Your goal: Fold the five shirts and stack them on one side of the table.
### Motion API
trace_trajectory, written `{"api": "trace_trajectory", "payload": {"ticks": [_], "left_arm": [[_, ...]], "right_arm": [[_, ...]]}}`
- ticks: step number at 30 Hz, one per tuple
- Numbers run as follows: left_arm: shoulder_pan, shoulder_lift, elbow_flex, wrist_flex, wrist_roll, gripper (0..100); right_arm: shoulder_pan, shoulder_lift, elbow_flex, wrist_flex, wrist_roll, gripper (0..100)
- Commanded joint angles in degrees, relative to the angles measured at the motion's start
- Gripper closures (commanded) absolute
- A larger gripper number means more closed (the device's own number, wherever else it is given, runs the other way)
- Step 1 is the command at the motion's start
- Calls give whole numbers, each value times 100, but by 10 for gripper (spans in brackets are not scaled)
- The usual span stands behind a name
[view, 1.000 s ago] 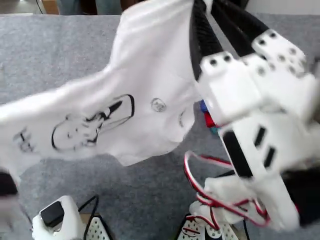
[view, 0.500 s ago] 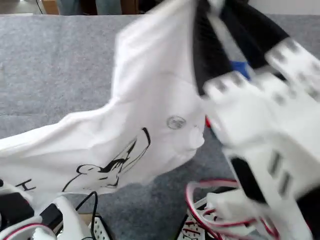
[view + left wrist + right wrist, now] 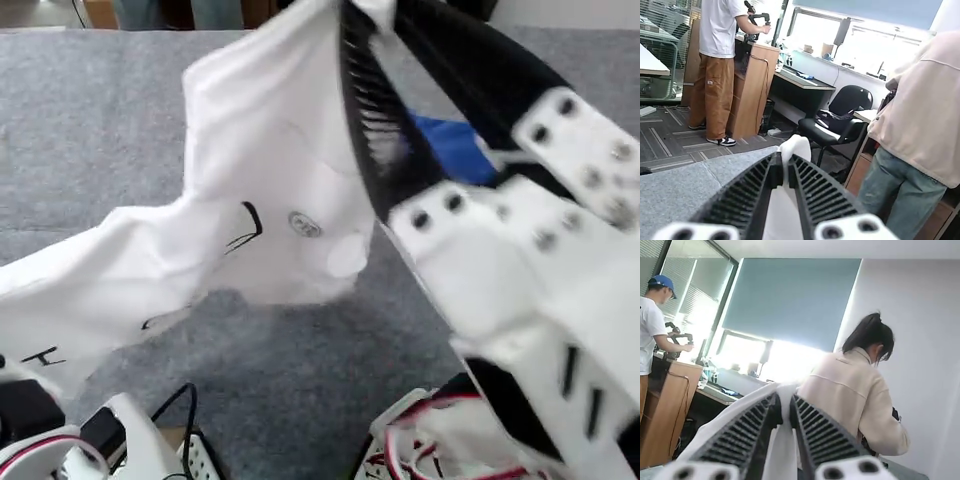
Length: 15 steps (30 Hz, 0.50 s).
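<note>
**A:** So, where is the shirt, and what has hold of it?

**B:** The white shirt hangs in the air above the grey worktop. In the high view it stretches from twelve o'clock down to eight o'clock. The left gripper has its fingers pressed tight on a fold of white cloth. The right gripper is clamped on white cloth in the same way.

**A:** What could go wrong from here?

**B:** Each pinch looks thin, with just an edge of fabric between the tips. I judge that a hard pull apart could slip a corner free and drop the shirt in a heap. The printed front also sags and twists in the middle. Laid down like this, it would likely land creased rather than flat.

**A:** Anything else nearby?

**B:** A blue cloth lies at about two o'clock, partly hidden behind a white arm. The hanging shirt could drag across it. Red and white cables loop at five o'clock, and that arm hides much of the worktop on its side.
</note>
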Motion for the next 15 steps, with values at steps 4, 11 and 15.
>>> {"api": "trace_trajectory", "payload": {"ticks": [4,11,15], "left_arm": [[-13,9,22,-70,-62,971],[-4,62,321,-149,-35,971],[-4,62,1596,-949,-18,971]], "right_arm": [[-44,-251,22,-18,44,984],[-44,119,31,457,44,984],[369,708,22,492,0,984]]}}
